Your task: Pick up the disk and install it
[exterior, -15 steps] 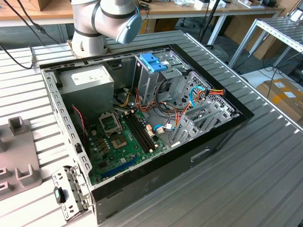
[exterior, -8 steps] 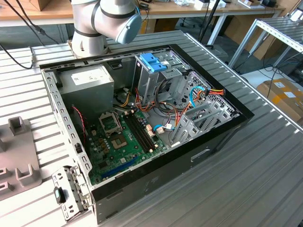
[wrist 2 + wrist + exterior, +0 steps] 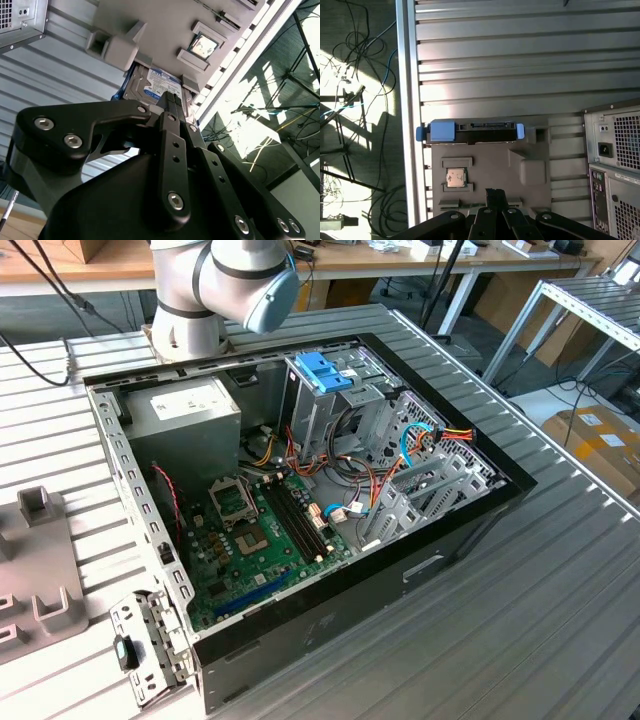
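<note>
The disk (image 3: pixel 470 131) is a dark drive in a carrier with blue tabs at both ends. It rests at the far edge of a grey fixture plate (image 3: pixel 530 150). In the second wrist view its blue-labelled face (image 3: pixel 150 85) shows beside the plate's raised blocks. My gripper (image 3: pixel 496 192) hangs over the plate, short of the disk, with its black fingers (image 3: pixel 171 100) shut together on nothing. The open computer case (image 3: pixel 300 490) lies on the slatted table in the exterior view.
The fixture plate also holds a processor chip (image 3: pixel 455 177). The case's rear panel (image 3: pixel 615 170) stands close beside the plate. Inside the case a light-blue bracket (image 3: pixel 322 370) tops the grey drive cage, with cables around it. The table edge (image 3: pixel 405 125) runs near one end of the disk.
</note>
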Tool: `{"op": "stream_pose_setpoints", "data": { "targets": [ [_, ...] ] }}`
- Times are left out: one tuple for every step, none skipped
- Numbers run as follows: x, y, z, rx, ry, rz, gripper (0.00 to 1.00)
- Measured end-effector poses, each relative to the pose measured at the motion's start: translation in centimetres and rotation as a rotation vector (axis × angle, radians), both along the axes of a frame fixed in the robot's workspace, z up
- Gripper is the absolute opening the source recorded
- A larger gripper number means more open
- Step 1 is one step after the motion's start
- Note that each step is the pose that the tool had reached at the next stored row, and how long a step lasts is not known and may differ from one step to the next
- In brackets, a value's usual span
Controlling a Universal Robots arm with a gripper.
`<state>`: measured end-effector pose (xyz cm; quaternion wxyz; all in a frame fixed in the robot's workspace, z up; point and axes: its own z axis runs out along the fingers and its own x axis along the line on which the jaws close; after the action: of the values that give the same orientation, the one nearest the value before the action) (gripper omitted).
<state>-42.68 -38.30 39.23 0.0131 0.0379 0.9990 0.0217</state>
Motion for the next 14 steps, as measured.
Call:
{"op": "stream_pose_setpoints", "data": {
  "targets": [
    [0.0, 0.06, 0.0, -0.0001, 0.0001, 0.0, 0.11],
    [0.0, 0.11, -0.01, 0.0, 0.0001, 0.0, 0.11],
    [0.0, 0.15, -0.01, 0.0, 0.0, 0.0, 0.11],
    [0.0, 0.2, -0.02, 0.0, 0.0, 0.0, 0.11],
    [0.0, 0.26, -0.03, 0.0, 0.0, 0.0, 0.11],
    [0.0, 0.37, -0.04, 0.0, 0.0001, 0.0, 0.11],
    [-0.02, 0.4, -0.05, 0.0, 0.0, 0.0, 0.11],
    [-0.05, 0.41, -0.07, 0.0, 0.0, 0.0, 0.11],
    [-0.1, 0.43, -0.08, -0.0001, 0.0001, 0.0, 0.11],
    [-0.21, 0.44, -0.1, 0.0, 0.0, 0.0, 0.11],
    [-0.26, 0.45, -0.1, -0.0001, 0.0001, 0.0, 0.11],
    [-0.31, 0.46, -0.1, 0.0, 0.0001, 0.0, 0.11],
    [-0.38, 0.46, -0.1, -0.0001, 0.0001, 0.0, 0.11],
    [-0.39, 0.46, -0.1, 0.0, 0.0001, 0.0, 0.11]
  ]
}}
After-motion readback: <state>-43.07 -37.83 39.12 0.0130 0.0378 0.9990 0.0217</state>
